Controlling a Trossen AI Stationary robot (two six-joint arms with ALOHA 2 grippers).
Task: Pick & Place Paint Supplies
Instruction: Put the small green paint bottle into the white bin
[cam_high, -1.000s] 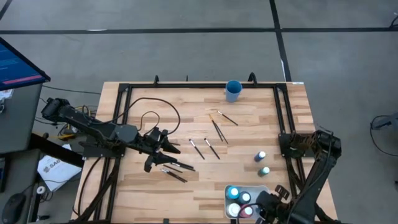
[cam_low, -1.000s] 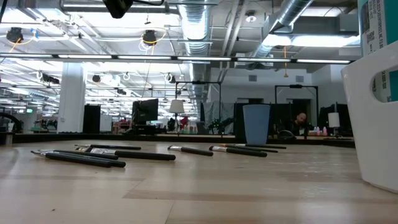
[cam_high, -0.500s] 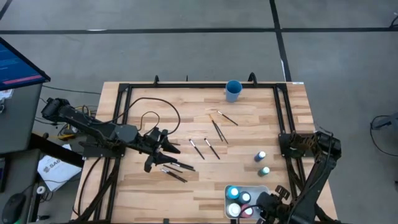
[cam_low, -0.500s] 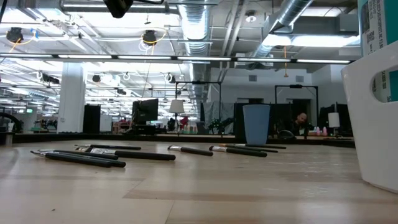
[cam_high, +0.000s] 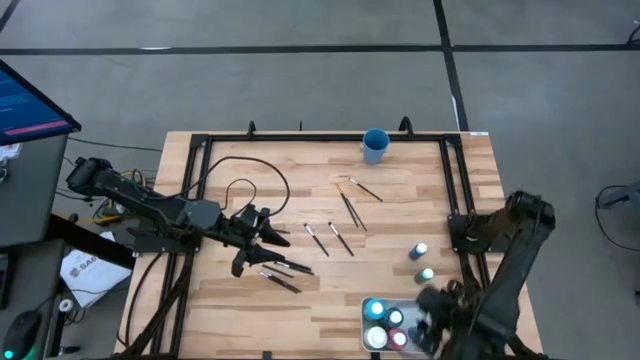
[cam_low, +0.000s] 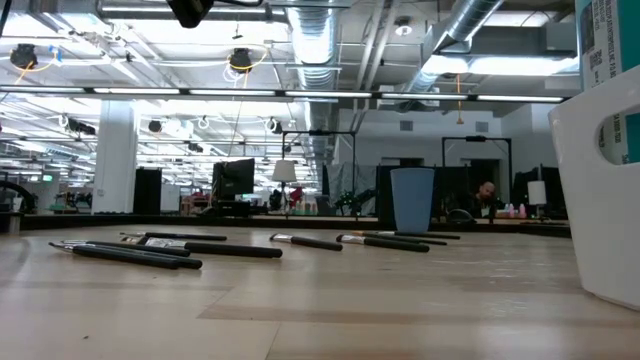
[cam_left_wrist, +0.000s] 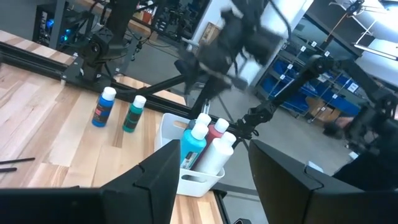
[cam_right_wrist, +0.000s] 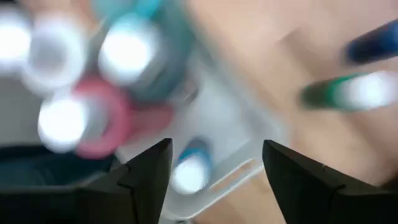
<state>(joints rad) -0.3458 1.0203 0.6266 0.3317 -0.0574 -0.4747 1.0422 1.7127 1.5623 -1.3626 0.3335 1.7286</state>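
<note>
Bottles (cam_high: 385, 322) sit upright in tray (cam_high: 366, 303), so right gripper (cam_high: 432, 318) above hangs spread, empty; left gripper (cam_high: 262, 237) part-open, idle near brushes (cam_high: 283, 275).

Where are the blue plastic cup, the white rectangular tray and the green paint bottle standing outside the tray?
blue plastic cup (cam_high: 375, 146), high view, on its open top.
white rectangular tray (cam_left_wrist: 200, 182), left wrist view, on its front wall.
green paint bottle (cam_left_wrist: 133, 114), left wrist view, on its body below the white cap.
</note>
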